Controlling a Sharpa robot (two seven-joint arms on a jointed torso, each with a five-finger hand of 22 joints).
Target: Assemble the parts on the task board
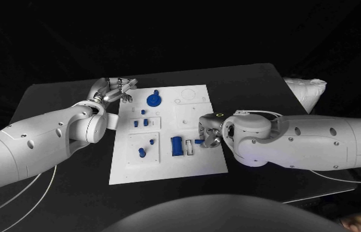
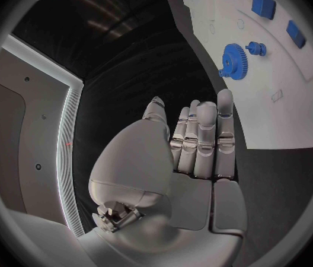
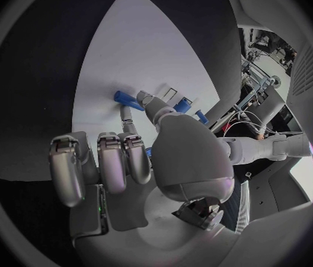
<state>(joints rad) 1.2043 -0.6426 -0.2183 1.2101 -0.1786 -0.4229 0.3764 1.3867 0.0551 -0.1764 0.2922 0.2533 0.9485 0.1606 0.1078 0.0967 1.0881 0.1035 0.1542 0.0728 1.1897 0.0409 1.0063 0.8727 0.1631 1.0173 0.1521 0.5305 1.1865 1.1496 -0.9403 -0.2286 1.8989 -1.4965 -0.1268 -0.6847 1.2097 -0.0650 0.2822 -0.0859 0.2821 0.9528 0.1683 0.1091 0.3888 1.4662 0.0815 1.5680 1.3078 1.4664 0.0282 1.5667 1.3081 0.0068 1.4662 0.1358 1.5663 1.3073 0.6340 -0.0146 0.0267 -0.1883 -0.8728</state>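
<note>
While your head view shows the task board with a gear seated and blue parts loose, most remains. Left wrist: left hand spread, empty. Right wrist: right hand touches a blue piece; grip unclear.

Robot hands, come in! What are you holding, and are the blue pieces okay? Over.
Left hand open, off the task board's far left corner. Right hand on a small blue part at the board's right edge; grip unclear. Blue gear untouched. Nothing blocking.
</note>
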